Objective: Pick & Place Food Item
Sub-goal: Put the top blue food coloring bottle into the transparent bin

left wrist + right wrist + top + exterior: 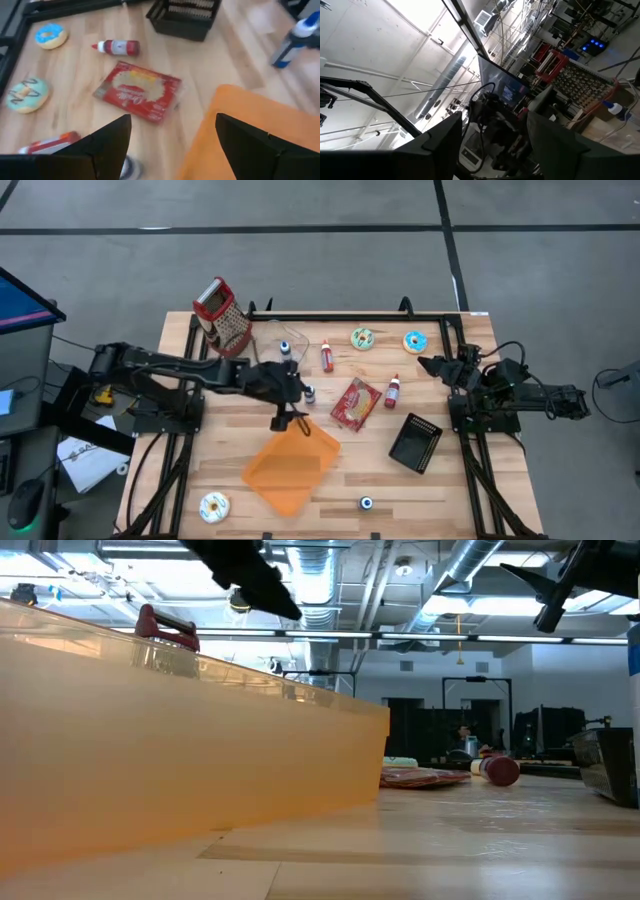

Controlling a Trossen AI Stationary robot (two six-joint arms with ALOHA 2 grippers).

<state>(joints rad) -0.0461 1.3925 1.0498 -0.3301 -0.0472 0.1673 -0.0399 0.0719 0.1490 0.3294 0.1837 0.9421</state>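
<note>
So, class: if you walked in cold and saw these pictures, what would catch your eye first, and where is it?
Most likely the orange tray, lying near the front middle of the table and filling most of the low view. Next, the left gripper, open, hovering at the tray's far edge. Then the red food packet at the table's centre, with two frosted donuts beyond it by the back rail.

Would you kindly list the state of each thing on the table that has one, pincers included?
left pincer: open, empty, above the orange tray's far edge
right pincer: open, empty, parked at the table's right edge
orange tray: flat, empty
red packet: flat, sealed
red bottles: lying down
grater: upright
black basket: empty
</note>
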